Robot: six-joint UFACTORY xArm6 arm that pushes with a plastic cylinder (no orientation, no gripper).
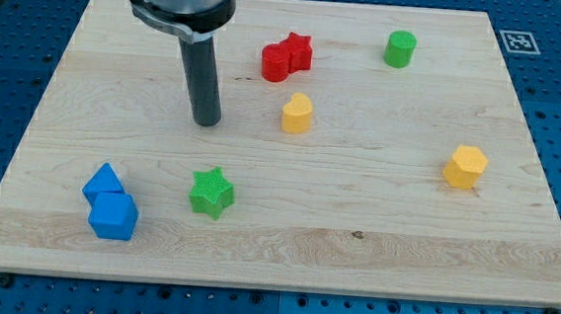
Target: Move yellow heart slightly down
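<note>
Heart: yellow, upright, just below red blocks | my tip: left, apart, touching nothing

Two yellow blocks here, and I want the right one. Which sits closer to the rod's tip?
The yellow heart, just below the red blocks, right of my tip. The other yellow block sits far right.

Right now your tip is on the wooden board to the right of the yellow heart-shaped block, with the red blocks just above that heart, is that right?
Not quite. In the camera view my tip stands to the view's left of the yellow heart-shaped block, not its right, apart from it. The rest holds: it is on the wooden board, and the red blocks sit just above that heart.
</note>
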